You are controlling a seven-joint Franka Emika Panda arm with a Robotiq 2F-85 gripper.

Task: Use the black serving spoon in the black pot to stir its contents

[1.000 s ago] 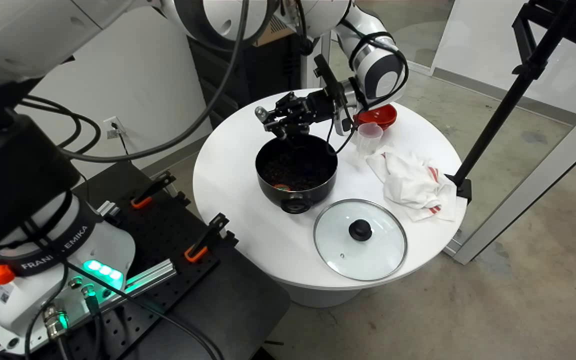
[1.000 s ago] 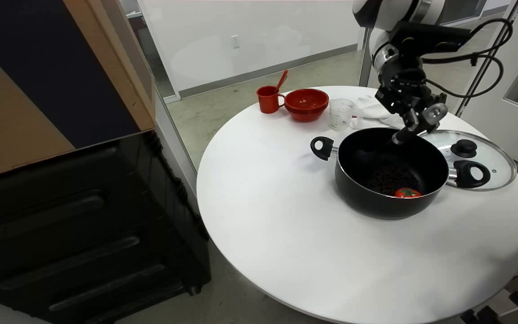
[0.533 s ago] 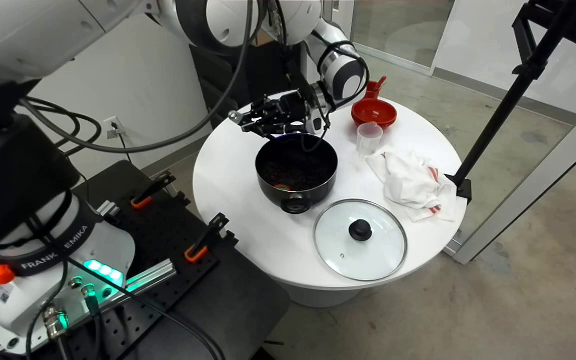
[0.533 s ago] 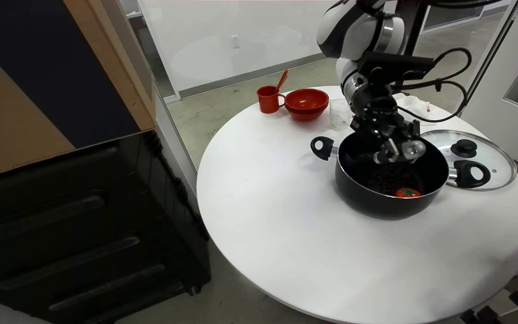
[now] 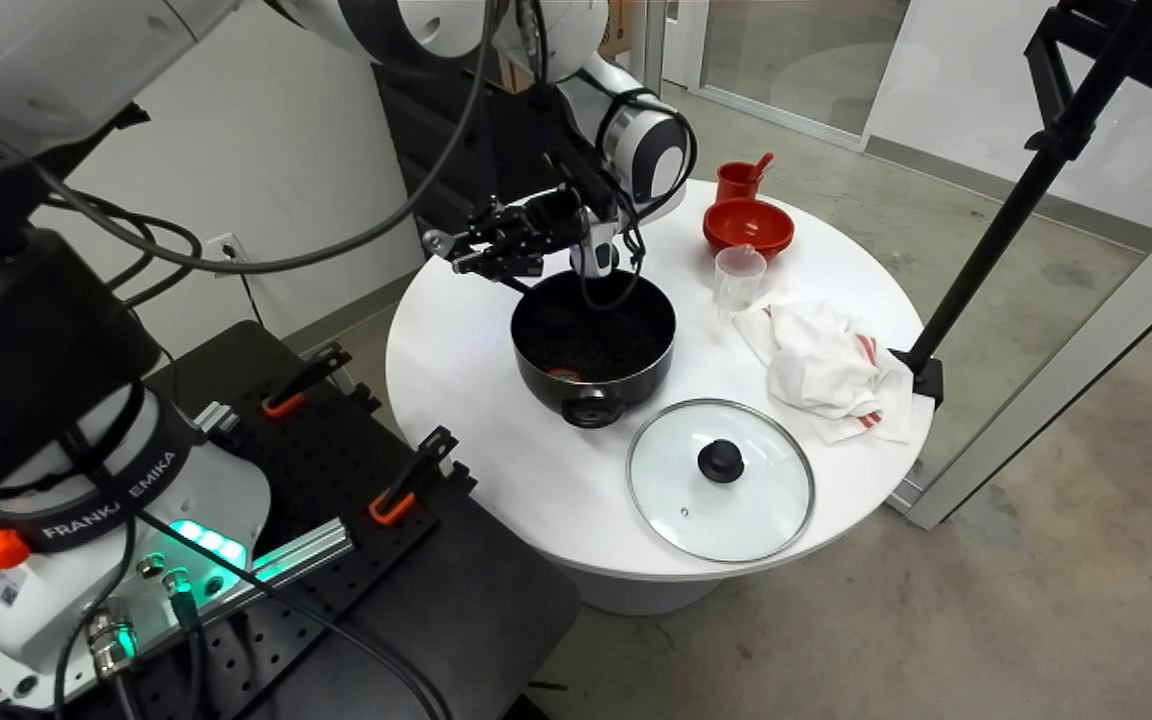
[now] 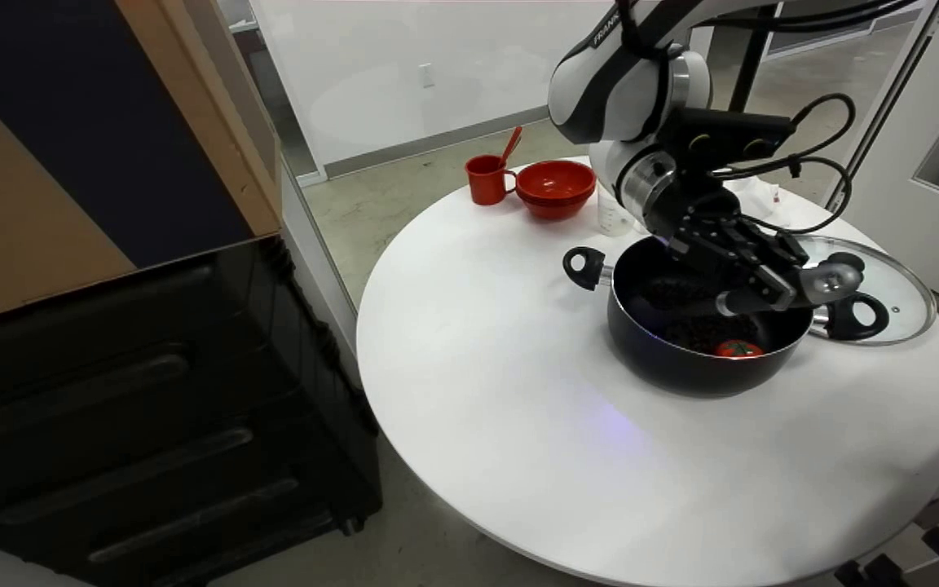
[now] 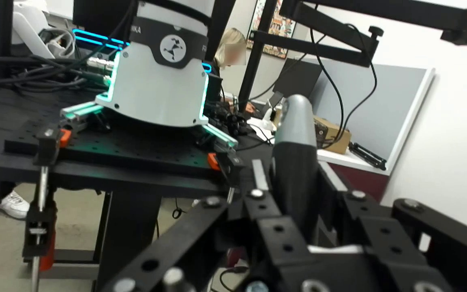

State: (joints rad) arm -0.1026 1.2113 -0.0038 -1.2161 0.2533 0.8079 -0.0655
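Note:
The black serving spoon is held in my gripper [image 7: 296, 174]; its black handle [image 7: 294, 190] stands between the two pads, with the grey end poking out beyond them. In an exterior view the gripper [image 6: 763, 273] leans over the far part of the black pot [image 6: 694, 371]. There the spoon [image 6: 726, 304] slants down into the pot, its bowl dark and hard to make out. Among the contents are small dark pieces [image 6: 702, 333] and a red tomato [image 6: 738, 349] near the front wall. The handle's grey end [image 5: 439, 242] sticks out past the pot's rim.
A glass lid [image 5: 721, 480] lies beside the pot on the round white table [image 6: 478, 408]. Further round are a white towel [image 5: 826, 370], a clear measuring cup [image 5: 739, 275], stacked red bowls [image 6: 555, 189] and a red mug [image 6: 487, 179]. The pot's side handle [image 6: 585, 267] juts outward.
Gripper and spoon have swung across the pot, leftward in an exterior view, and the spoon handle now lies flatter. Pot and tomato look unmoved.

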